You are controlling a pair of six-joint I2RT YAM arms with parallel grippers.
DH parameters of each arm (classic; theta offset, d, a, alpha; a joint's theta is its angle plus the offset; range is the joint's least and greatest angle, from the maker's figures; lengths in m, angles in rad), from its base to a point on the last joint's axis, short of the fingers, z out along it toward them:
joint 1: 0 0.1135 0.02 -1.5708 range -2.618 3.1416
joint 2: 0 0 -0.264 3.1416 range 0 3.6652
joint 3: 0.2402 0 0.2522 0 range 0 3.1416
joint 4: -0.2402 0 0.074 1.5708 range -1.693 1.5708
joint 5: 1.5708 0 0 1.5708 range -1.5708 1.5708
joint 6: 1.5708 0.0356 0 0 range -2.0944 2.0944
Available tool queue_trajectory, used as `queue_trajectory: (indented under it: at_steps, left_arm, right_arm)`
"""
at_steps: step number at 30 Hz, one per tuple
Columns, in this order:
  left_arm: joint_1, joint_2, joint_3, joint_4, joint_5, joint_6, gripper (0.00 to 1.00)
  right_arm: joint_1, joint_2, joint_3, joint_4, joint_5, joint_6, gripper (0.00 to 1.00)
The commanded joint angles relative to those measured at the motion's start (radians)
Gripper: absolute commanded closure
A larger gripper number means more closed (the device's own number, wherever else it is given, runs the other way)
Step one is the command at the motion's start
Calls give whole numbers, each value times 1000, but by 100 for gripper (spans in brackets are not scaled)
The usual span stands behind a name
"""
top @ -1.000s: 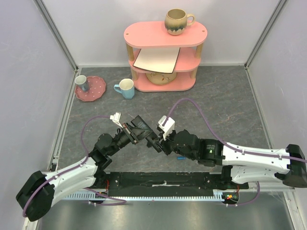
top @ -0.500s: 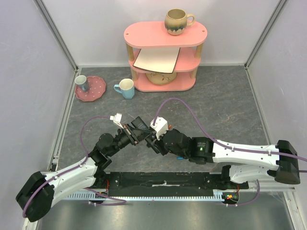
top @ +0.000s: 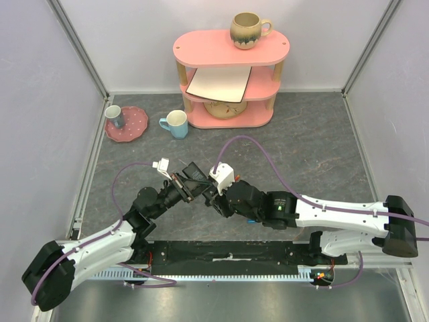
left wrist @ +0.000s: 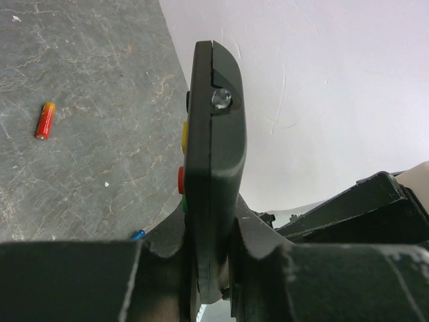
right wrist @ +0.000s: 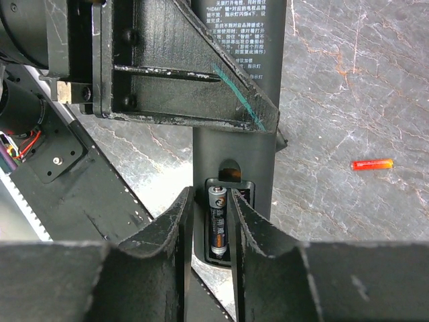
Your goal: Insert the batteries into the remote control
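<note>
Lying loose on grey table (top: 322, 147), well apart from remote (left wrist: 214, 147) at its 9 o'clock in left wrist view: red-orange battery (left wrist: 45, 120). Blue battery (left wrist: 137, 235) is peeking out at remote's 7 o'clock. Left gripper (left wrist: 209, 231) is clamping remote edge-on by lower end, coloured buttons (left wrist: 181, 180) facing 9 o'clock. Right gripper (right wrist: 212, 196) is straddling black battery (right wrist: 218, 225) sitting in remote's open compartment (right wrist: 229, 184), jaws slightly parted, narrow gaps showing on either side.

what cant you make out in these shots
Button face of the slim black plastic remote control: left wrist view, edge-on.
The blue cylindrical battery: left wrist view, mostly behind left gripper.
Second slot of the open battery compartment: right wrist view, right gripper covers it.
</note>
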Motion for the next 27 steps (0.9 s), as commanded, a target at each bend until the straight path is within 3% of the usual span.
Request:
queue_trajectory:
  at_steps: [1, 12, 27]
  left_arm:
    - [2, -31, 34, 208, -38, -39, 98]
    - [2, -29, 17, 203, -34, -39, 98]
    - [2, -29, 1, 203, -32, -37, 98]
  right_arm:
    - [19, 20, 25, -58, -62, 32, 67]
    - [19, 9, 113, -102, -10, 31, 52]
    - [19, -35, 173, -151, 78, 37, 39]
